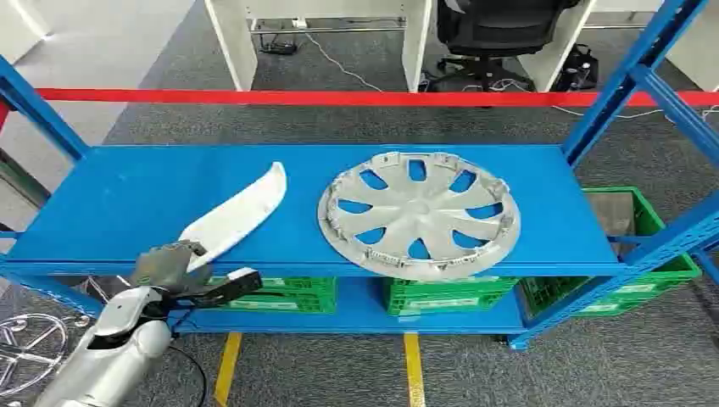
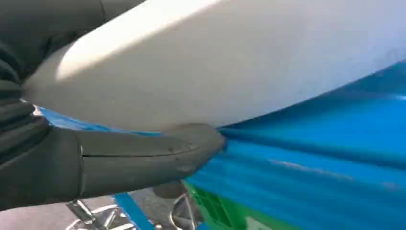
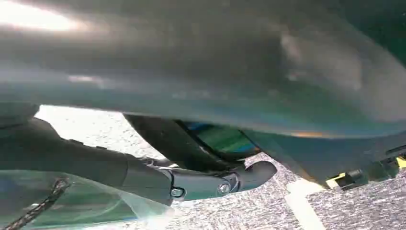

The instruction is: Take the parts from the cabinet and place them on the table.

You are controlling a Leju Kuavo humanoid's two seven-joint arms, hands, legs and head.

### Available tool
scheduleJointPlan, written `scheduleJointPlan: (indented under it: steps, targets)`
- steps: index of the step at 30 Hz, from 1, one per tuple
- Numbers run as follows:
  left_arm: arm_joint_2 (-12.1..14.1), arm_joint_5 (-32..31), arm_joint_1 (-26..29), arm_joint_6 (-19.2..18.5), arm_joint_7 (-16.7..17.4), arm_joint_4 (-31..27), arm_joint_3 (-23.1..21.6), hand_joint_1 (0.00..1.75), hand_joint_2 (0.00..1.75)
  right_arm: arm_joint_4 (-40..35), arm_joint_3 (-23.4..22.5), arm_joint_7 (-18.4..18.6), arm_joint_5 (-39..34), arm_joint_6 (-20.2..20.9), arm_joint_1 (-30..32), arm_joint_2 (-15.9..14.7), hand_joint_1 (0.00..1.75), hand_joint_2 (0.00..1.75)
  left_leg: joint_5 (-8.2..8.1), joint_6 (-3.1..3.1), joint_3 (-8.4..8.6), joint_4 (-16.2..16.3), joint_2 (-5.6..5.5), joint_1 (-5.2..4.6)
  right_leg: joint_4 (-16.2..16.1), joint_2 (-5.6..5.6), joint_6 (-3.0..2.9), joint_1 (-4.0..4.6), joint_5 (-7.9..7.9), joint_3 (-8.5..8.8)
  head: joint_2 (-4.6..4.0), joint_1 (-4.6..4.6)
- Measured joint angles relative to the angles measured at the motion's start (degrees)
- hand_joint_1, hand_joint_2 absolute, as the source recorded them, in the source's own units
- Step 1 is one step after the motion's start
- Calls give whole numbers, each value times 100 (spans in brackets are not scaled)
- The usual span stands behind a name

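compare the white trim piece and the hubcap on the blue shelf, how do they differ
The white trim piece is long, narrow and curved; the hubcap is round with spokes and cut-out openings. The trim piece is plain white, the hubcap silver-grey. The trim piece's near end sticks past the shelf's front edge with the left hand on it; the hubcap lies untouched to its right. Both rest on the same blue shelf.

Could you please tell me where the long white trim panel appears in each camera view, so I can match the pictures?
Head view: the white trim panel lies slanted on the left of the blue shelf, its near end at the left hand.
Left wrist view: the panel looms large, close over the thumb.
Right wrist view: I cannot make it out.
Shared landmark: the blue shelf.
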Motion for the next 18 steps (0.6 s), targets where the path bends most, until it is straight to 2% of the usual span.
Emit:
scheduleJointPlan:
  steps: [4,14,18]
  targets:
    - [-6,-7,-75,76,-37,85,59,175,175,0,2,-13,2,0,1,0,0,0,48,0,-19,5,7,0,4,14,-8,2,45,28,0,0]
    - [-28,13,-118,197,-68,157,133,175,175,0,46,-28,7,-13,-1,0,0,0,47,-2,-41,6,9,0,5,18,-6,2,45,7,0,0]
    - [-52,105,-98,410,-162,159,179,175,175,0,50,-28,7,-26,0,0,0,0,48,-2,-42,6,9,0,5,18,-6,2,46,5,0,0]
